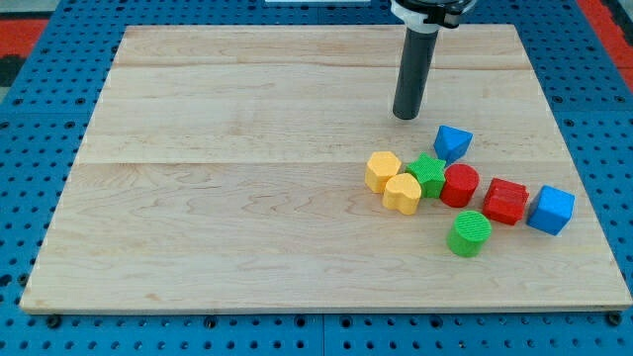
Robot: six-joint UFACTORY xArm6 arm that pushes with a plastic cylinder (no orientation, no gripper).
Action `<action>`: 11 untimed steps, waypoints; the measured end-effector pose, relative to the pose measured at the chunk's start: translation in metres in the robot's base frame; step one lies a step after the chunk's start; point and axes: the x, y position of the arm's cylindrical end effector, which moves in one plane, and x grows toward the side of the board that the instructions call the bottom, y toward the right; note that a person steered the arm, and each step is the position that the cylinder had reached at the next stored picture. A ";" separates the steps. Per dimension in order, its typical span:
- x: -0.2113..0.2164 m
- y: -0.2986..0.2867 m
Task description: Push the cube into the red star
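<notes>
The wooden board (247, 198) is lying on a blue table with holes (40, 119). Going from the view's left, a yellow block (383, 170) is sitting first, and a yellow heart block (402, 194) is touching it just below. My tip (406, 116) is standing above them, nearer the view's top, and it is not touching any block; it is only a plain rod, so it is not holding anything. A green star block (428, 173) is sitting between the yellow blocks and a red round block (459, 185). A small blue block (452, 141) is resting just above that red one. A green round block (469, 233) is sitting lower down. The red cube (505, 201) is next, and the blue cube (550, 210) is touching its right side.
</notes>
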 end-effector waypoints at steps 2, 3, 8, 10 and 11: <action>-0.001 -0.003; -0.039 0.069; 0.162 0.168; 0.152 0.048; 0.134 0.048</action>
